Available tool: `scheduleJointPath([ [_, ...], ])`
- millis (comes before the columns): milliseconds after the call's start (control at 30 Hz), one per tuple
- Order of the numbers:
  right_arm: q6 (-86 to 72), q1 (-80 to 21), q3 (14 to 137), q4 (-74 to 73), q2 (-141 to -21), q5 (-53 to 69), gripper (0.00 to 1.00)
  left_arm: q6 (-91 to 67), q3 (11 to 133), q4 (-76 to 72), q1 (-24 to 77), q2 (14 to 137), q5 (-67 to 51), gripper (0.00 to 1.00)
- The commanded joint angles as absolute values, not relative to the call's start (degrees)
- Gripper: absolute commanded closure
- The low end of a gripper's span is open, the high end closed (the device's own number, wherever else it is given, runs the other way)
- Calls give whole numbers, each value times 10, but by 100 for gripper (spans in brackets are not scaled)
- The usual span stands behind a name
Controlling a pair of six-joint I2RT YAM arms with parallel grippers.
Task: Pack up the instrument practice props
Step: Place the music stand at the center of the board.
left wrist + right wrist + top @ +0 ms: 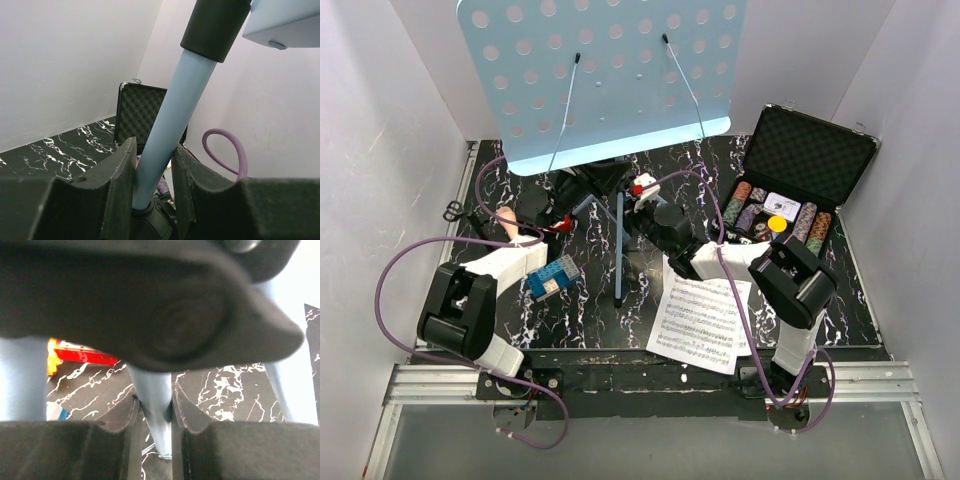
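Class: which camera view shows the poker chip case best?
The top external view: the whole open poker chip case, chips included. The left wrist view shows only its foam-lined lid behind the music stand pole; the right wrist view shows none of it.

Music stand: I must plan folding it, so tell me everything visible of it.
The music stand stands upright on the black marbled table. Its light-blue perforated desk carries two black-tipped wire page holders and no pages. A light-blue, metal-looking pole with black collar runs down to tripod legs. The left hand clamps the pole; the right hand clamps a tube below the black hub.
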State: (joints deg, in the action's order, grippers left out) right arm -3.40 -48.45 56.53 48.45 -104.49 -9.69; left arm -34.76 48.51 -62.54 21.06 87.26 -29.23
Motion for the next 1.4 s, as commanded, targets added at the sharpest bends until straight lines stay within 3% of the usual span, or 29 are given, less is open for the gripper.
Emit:
scheduleJointPath([
  [0, -157, -475, 590, 487, -1000, -119, 99, -396, 476, -519, 225, 875, -352, 100],
  [467, -99, -471, 621, 343, -889, -112, 99, -415, 583, -490, 225, 878, -330, 100],
  [967, -60, -475, 672, 244, -837, -140, 99, -444, 569, -570, 225, 860, -274, 100],
  [1367, -142, -490, 758, 1, -773, -105, 99, -440, 620, -383, 225, 797, -261, 100],
])
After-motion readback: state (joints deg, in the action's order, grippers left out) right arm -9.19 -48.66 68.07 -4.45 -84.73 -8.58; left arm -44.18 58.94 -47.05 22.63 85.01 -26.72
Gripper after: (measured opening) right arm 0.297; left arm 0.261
